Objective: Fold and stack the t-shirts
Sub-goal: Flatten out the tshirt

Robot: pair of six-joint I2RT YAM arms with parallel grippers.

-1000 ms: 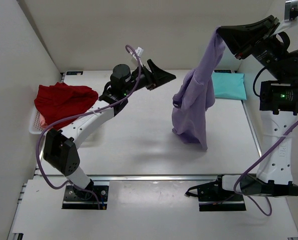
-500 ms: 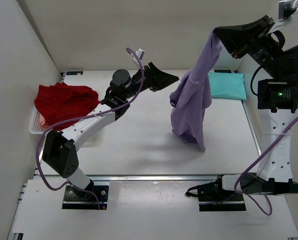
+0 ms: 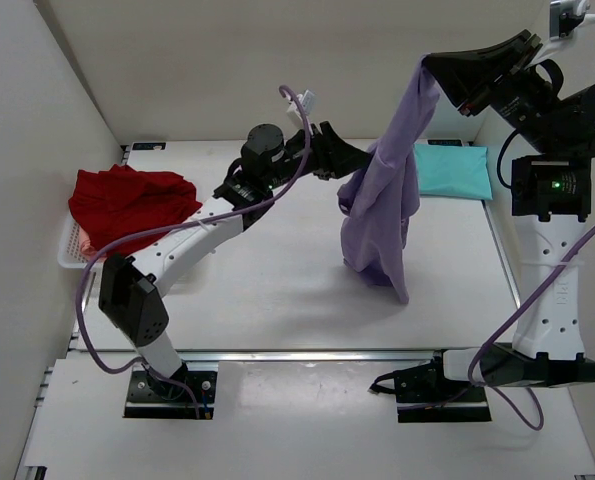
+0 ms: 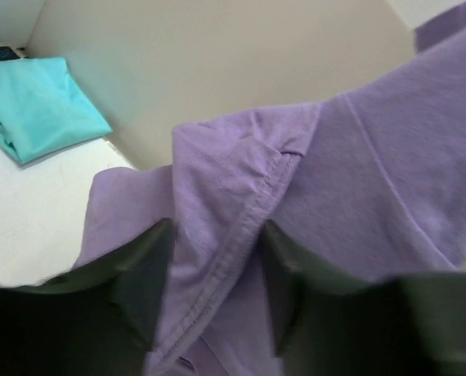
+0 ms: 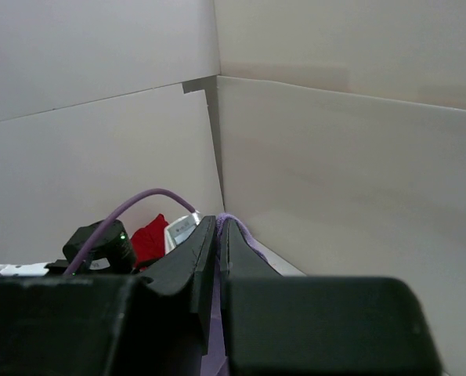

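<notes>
Left fingers [image 4: 142, 283] apart, right fingers [image 5: 182, 266] together

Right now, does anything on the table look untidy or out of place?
The red t-shirt lies crumpled over the white basket on the left, spilling past its rim. The teal t-shirt is folded flat; the lavender t-shirt hangs bunched.

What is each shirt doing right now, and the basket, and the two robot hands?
right gripper: jaws shut on the purple shirt's top end.
left gripper: jaws open around a purple seam.
lavender-purple cotton t-shirt: unfolded, hanging down.
teal cotton t-shirt: folded, lying flat.
white slotted plastic basket: mostly covered by red cloth.
deep red cotton shirt pile: crumpled on the basket.
</notes>
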